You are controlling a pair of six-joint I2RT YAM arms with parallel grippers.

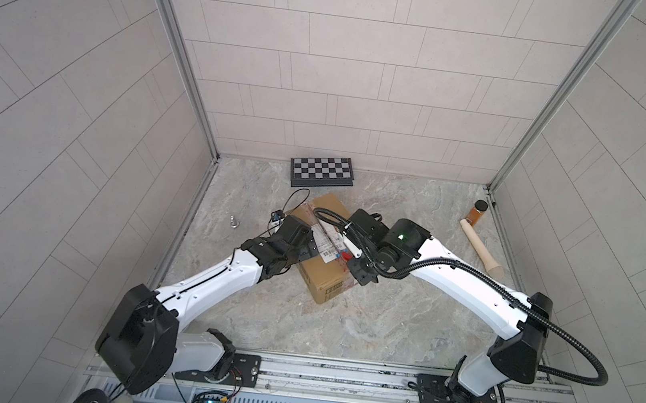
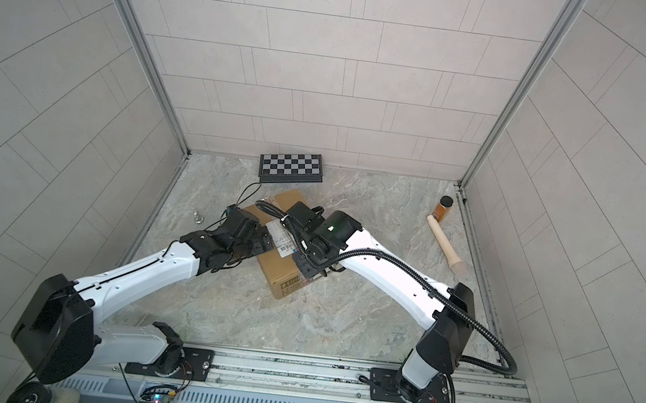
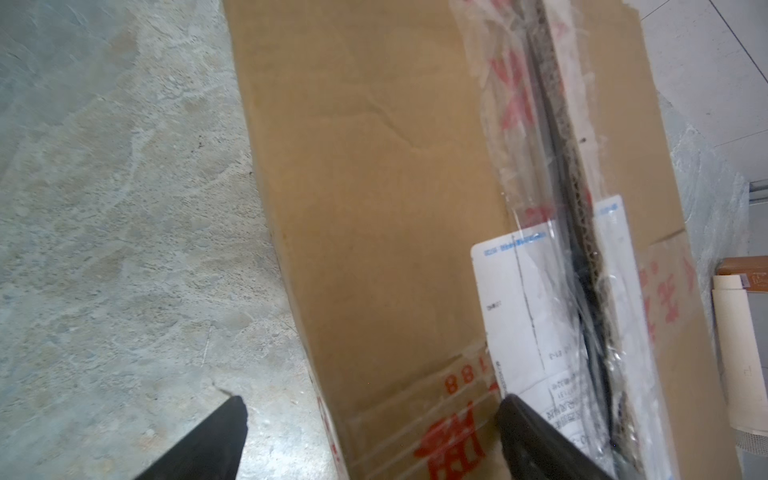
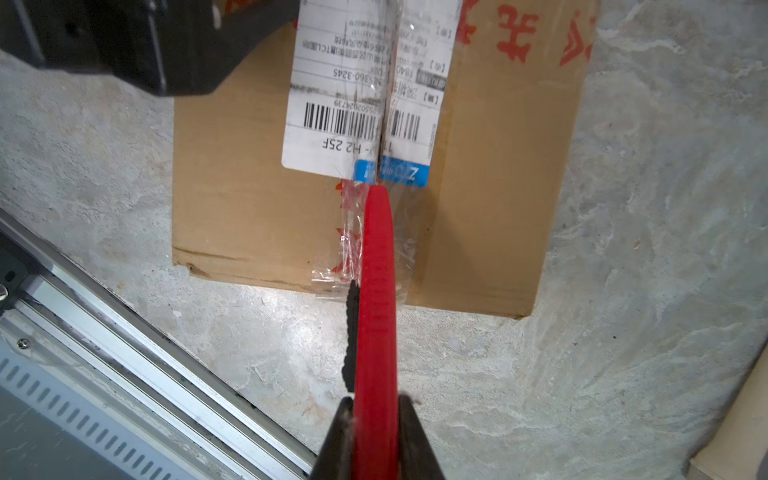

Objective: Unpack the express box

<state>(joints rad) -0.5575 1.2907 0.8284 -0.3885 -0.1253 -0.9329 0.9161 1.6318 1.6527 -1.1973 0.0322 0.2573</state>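
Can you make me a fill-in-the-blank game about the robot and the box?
The right hand is shut on a ____ tool.
The tool's tip touches the express box beside its white ____.
The left hand is ____, with the box's edge between its fingers.
Behind the box lies a checkered board, black and ____.
Missing words: red; label; open; white.

Bright, even white light fills both top views, leaving only faint, soft shadows on the floor (image 1: 382,322). The lines of the tiled walls (image 1: 33,91) stay straight toward the edges. In the left wrist view the box (image 3: 374,208) looks soft, and its clear tape (image 3: 498,104) glints. In the right wrist view the label (image 4: 332,83) is crisp, while the red tool (image 4: 376,270) blurs near the lens.
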